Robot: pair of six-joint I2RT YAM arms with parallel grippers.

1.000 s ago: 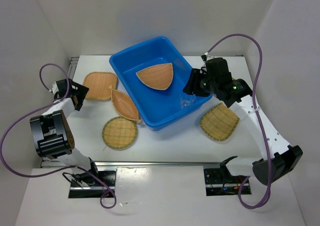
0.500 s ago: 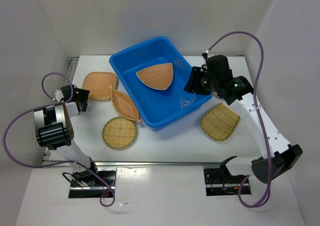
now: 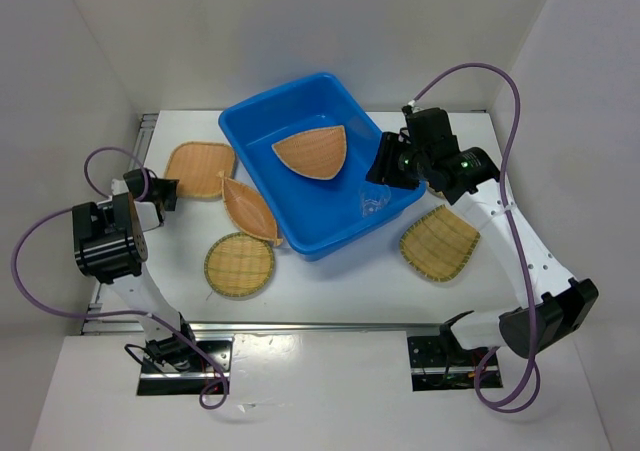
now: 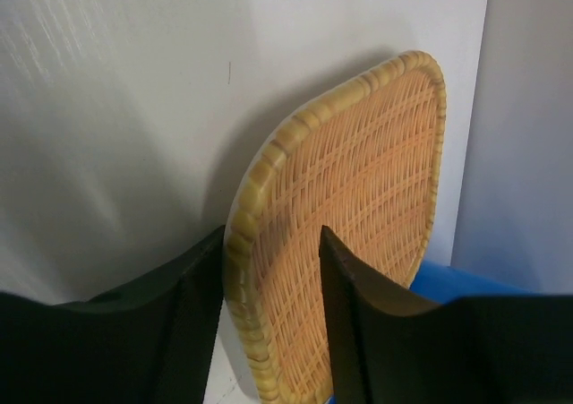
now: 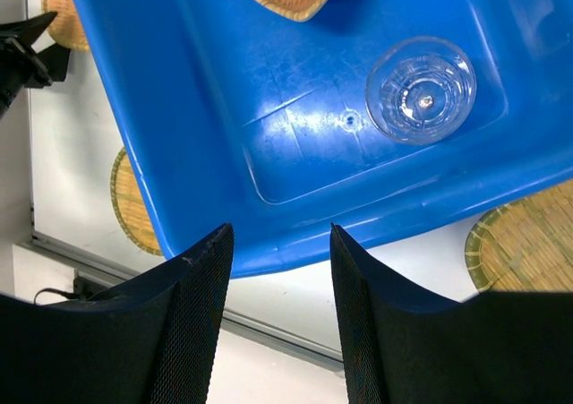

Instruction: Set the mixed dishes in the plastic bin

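The blue plastic bin (image 3: 262,121) stands mid-table and holds a fan-shaped woven tray (image 3: 313,151) and a small clear cup (image 3: 372,203), also seen as the cup (image 5: 421,90) from the right wrist. My left gripper (image 3: 167,193) is at the left edge of a squarish tan tray (image 3: 200,171). In the left wrist view its open fingers (image 4: 271,234) straddle that tray's rim (image 4: 246,270), one outside it, one over the weave. My right gripper (image 5: 279,229) hangs open above the bin's near right wall (image 5: 295,234), holding nothing.
A leaf-shaped tray (image 3: 248,209) lies against the bin's left wall, with a round tray (image 3: 240,264) in front of it. Another fan-shaped tray (image 3: 438,241) lies right of the bin, under the right arm. White walls close in the table on three sides.
The left arm has swung and brought its gripper onto the squarish tray's edge, with the jaws narrowing around the rim. The right gripper has barely moved.
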